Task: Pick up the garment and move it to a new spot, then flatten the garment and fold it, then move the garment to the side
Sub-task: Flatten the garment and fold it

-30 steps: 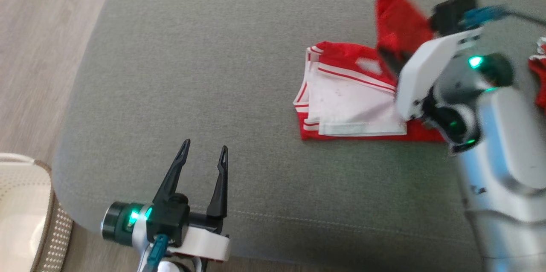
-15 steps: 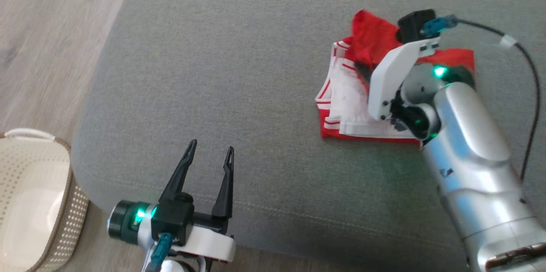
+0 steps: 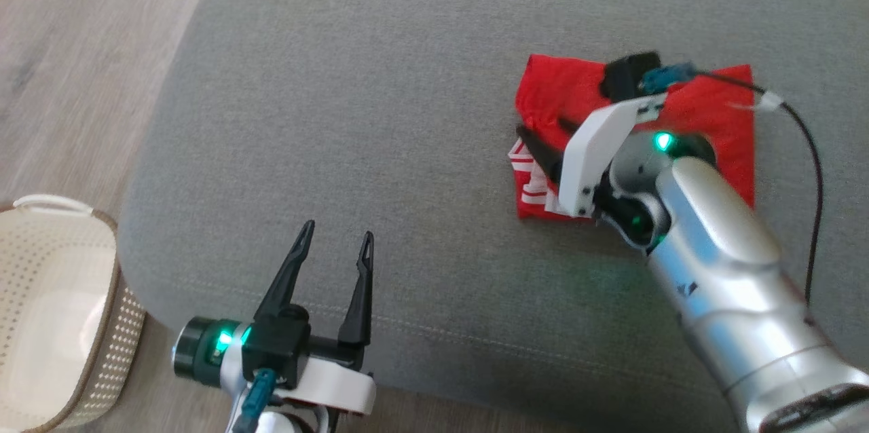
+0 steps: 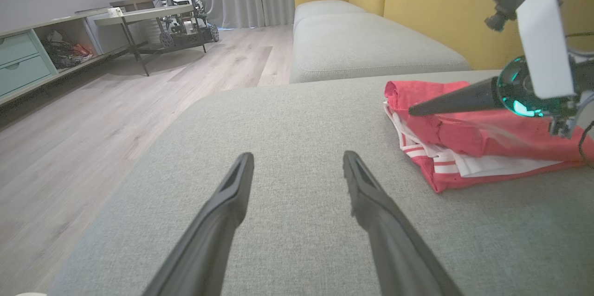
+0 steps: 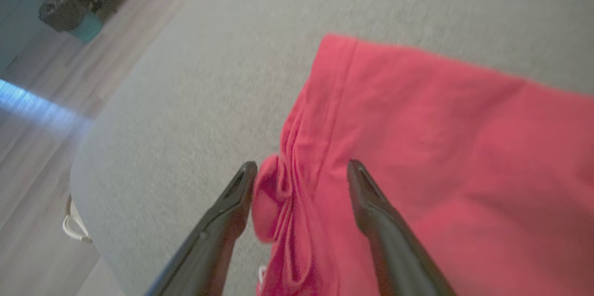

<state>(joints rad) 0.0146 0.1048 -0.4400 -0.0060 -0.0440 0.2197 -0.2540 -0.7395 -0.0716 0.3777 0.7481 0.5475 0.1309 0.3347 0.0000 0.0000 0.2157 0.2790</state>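
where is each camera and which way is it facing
Head view: on the head, looking down at the grey cushion; left gripper and right gripper show.
Left wrist view: low over the cushion, facing along it toward the room; own fingers show.
Right wrist view: above the red garment, looking down; own fingers straddle a fold.
All three share the garment and cushion.

Red, white-striped garment (image 3: 557,90); grey cushion (image 3: 353,114)

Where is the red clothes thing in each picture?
Head view: the red garment lies right of centre, under the right claw.
Left wrist view: the red garment sits at the right edge, folded, white stripes showing.
Right wrist view: the red garment spreads across the centre and right.
Shared landmark: the grey cushion under it.
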